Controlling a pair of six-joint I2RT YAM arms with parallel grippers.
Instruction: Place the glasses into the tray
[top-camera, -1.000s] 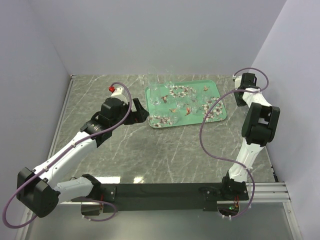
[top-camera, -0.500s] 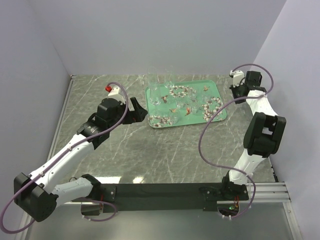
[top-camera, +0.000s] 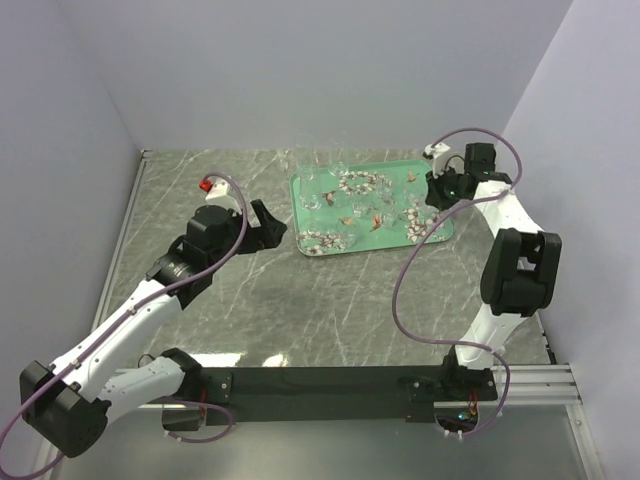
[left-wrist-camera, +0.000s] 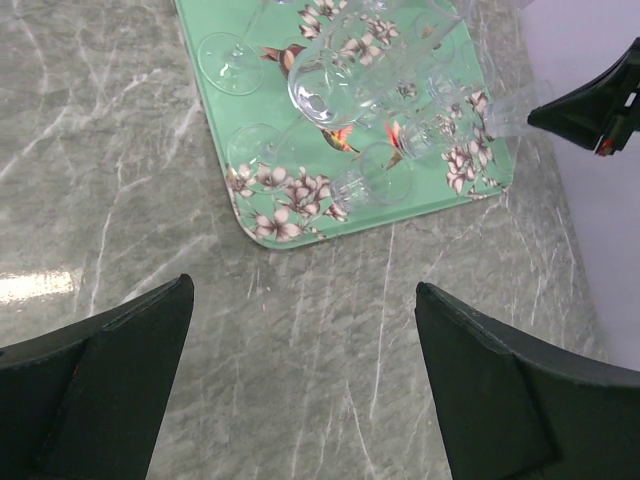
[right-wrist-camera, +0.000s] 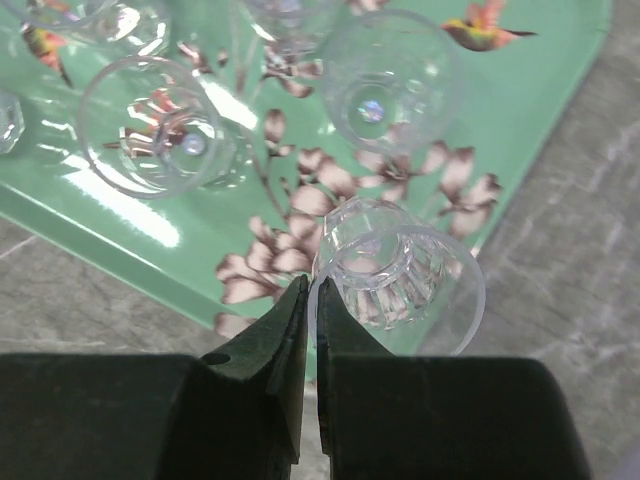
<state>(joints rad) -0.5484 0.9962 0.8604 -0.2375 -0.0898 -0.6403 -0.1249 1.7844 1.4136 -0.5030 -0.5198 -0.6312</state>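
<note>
Glasses (left-wrist-camera: 335, 85) on the tray: light, slick and easy to chip

On the left, the left arm (top-camera: 130, 320) stretches low and forward from its base. Its wrist is turned toward the tray, and the left claw (left-wrist-camera: 303, 290) hangs wide open and empty over the bare desk (top-camera: 330, 300). It is near the tray's left end but apart from it.

In the middle, the teal tray (left-wrist-camera: 215, 125) lies flat toward the back of the desk. Several glasses stand in it close together, some on stems with round feet. They look light and rigid, with thin, smooth walls. Hard fingers would probably slide on them, and a knock against a neighbour could crack one. The safest hold seems to be a gentle pinch across the rim wall or around a stem.

On the right, the right arm (top-camera: 520, 260) rises from its base, folds at the elbow and reaches in over the tray's right end. The right claw (right-wrist-camera: 311, 320) is closed to a narrow slit, pinching the rim of a ribbed glass (right-wrist-camera: 395, 270). That glass sits over a corner of the tray, partly past the edge. I cannot tell whether it touches the tray.
</note>
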